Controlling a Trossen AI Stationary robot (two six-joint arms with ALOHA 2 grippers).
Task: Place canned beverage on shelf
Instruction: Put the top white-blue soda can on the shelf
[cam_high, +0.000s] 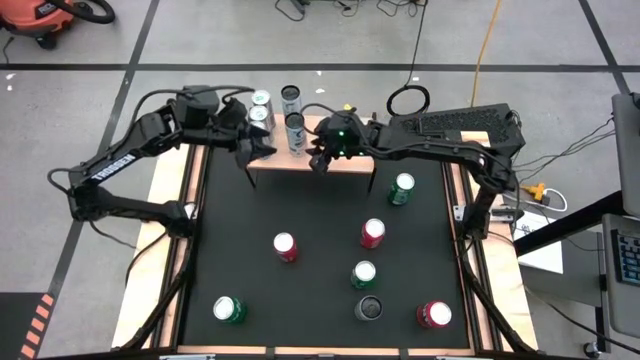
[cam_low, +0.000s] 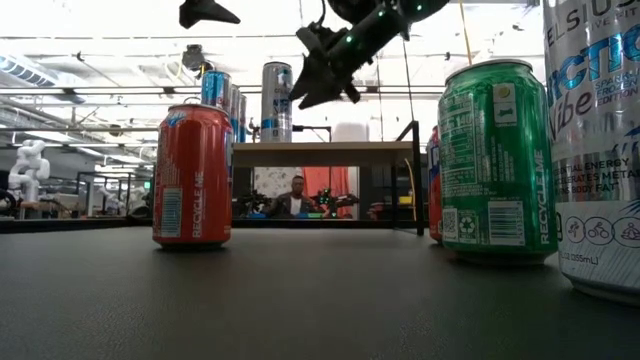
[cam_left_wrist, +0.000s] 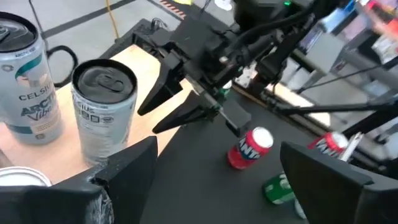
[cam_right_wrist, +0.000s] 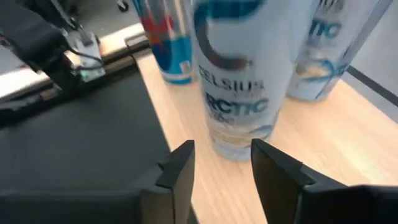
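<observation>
The shelf (cam_high: 345, 168) is a light-wood board on black legs at the table's far side. Several tall cans stand upright on it, among them a white Celsius can (cam_right_wrist: 239, 81) and a blue-and-red one (cam_right_wrist: 168, 43). My right gripper (cam_right_wrist: 222, 152) hovers over the shelf's near edge just short of the Celsius can. Its fingers are open a narrow way with nothing between them. My left gripper (cam_left_wrist: 217, 149) is raised over the shelf's left end (cam_high: 258, 148). It is wide open and empty, beside two cans (cam_left_wrist: 102, 106).
Several cans stand upright on the black tabletop: green (cam_high: 402, 188), red (cam_high: 373, 233), red (cam_high: 285, 246), green (cam_high: 364, 274), dark (cam_high: 368, 308), red (cam_high: 433, 314), green (cam_high: 229, 309). In the low view a person sits beyond the shelf (cam_low: 296, 200).
</observation>
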